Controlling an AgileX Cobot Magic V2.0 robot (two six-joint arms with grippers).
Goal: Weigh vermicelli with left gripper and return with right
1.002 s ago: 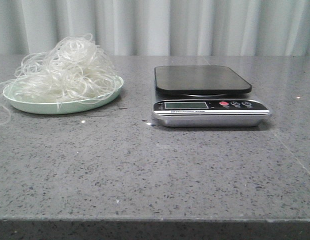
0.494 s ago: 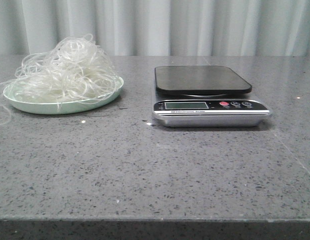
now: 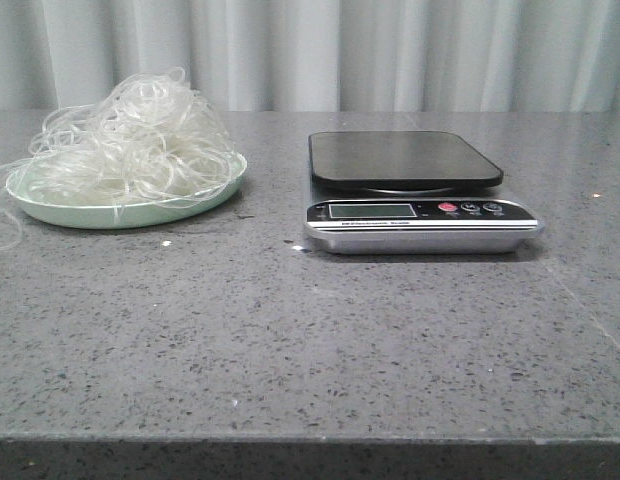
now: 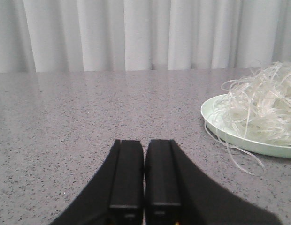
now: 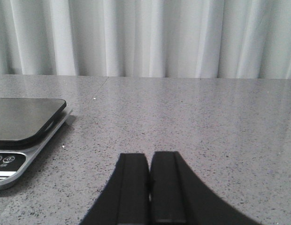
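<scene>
The vermicelli is a fluffy whitish tangle heaped on a pale green plate at the table's back left. It also shows in the left wrist view, on the same plate, with strands hanging over the rim. A digital kitchen scale with a black platform stands at the centre right, its platform bare; it also shows in the right wrist view. My left gripper is shut and empty, low over the table beside the plate. My right gripper is shut and empty, beside the scale. Neither gripper shows in the front view.
The grey speckled table runs to a front edge near the bottom of the front view. A pale curtain hangs behind the table. A few loose strands trail off the plate's left side.
</scene>
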